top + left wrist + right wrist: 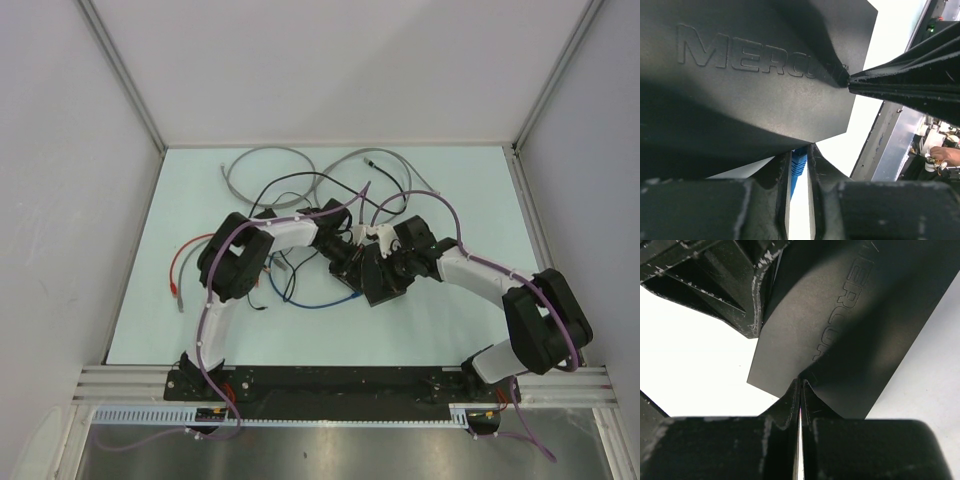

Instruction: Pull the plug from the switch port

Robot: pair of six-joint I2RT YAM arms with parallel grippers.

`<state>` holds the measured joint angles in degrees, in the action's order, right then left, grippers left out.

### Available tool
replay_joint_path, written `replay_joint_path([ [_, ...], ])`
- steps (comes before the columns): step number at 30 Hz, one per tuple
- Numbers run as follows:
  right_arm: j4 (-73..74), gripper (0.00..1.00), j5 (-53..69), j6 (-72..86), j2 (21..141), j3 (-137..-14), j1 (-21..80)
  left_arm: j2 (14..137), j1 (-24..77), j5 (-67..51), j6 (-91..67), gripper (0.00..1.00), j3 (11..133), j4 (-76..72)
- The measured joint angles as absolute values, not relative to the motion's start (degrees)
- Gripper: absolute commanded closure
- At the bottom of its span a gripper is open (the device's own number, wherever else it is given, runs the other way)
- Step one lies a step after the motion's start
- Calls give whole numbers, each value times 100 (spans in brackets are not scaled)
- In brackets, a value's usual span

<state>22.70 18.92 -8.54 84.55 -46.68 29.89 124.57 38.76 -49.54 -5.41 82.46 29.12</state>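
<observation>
- Where both arms meet mid-table, the black Mercusys switch [388, 285] sits on the pale table [450, 200].
- Left gripper [799, 155]: jaws narrow, closed on the blue plug [798, 167] at the switch's near edge.
- Switch port: hidden under that edge; whether the plug is seated cannot be told.
- Right gripper [800, 385]: jaws fully together, tips pressing the switch's top face, holding nothing.

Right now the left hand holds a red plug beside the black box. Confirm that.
Wrong colour: the plug is blue, not red. The left wrist view shows it in the left hand, beside the black box.
</observation>
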Motion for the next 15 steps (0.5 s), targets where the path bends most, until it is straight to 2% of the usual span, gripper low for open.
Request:
replay_joint_path([
  [2,2261,100,1892,-854,8458,-4668,3002,12470,3889,-4901,-530,100,8298,3002],
  [15,2248,100,1890,-858,8460,-4668,3017,12372,4064,-4351,-351,100,8440,3319],
])
